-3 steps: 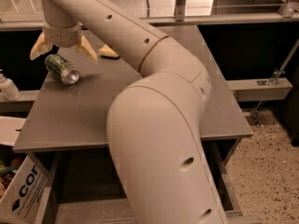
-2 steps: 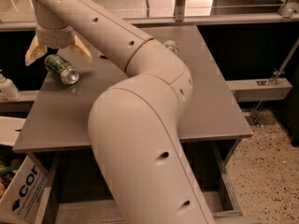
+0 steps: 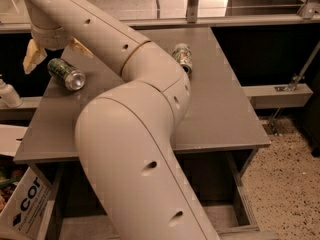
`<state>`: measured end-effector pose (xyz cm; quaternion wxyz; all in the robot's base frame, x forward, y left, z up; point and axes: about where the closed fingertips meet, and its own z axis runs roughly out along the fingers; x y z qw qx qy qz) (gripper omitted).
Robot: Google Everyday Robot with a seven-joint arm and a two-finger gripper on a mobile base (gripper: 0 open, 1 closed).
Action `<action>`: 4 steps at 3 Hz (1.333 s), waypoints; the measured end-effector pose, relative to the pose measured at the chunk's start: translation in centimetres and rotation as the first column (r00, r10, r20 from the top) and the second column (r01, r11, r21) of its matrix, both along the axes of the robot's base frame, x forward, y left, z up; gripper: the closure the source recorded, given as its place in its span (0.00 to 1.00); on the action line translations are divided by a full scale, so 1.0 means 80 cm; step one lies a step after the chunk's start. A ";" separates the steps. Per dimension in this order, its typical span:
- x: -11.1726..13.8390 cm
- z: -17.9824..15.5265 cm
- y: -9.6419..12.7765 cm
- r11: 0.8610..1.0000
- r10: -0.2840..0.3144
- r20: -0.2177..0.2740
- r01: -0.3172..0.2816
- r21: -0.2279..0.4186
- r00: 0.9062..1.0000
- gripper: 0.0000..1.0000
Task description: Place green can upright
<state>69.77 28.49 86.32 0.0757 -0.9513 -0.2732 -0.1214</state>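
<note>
The green can [image 3: 66, 73] lies on its side near the left edge of the grey table [image 3: 220, 109], its silver end facing front right. My gripper [image 3: 54, 55] hangs open just above and behind the can, one yellowish finger [image 3: 33, 57] left of it and the other finger [image 3: 80, 47] to its right. The fingers straddle the can's far end without closing on it. My arm sweeps from the front middle up to the far left.
A paler white-and-green can [image 3: 183, 57] lies on its side at the table's far middle, partly behind my arm. A white bottle [image 3: 8, 94] stands off the left edge. A cardboard box [image 3: 22, 209] sits on the floor at front left.
My arm has swung further left, uncovering the paler can at the far middle. The gripper has shifted slightly left over the green can, which has not moved.
</note>
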 end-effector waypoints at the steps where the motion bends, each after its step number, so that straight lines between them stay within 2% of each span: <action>1: 0.001 0.000 0.002 0.998 0.064 0.025 -0.064 -0.027 0.998 0.00; 3: -0.005 -0.021 0.006 0.983 0.161 0.057 -0.155 -0.103 0.985 0.00; 4: -0.004 -0.035 0.011 0.973 0.188 0.064 -0.177 -0.147 0.980 0.00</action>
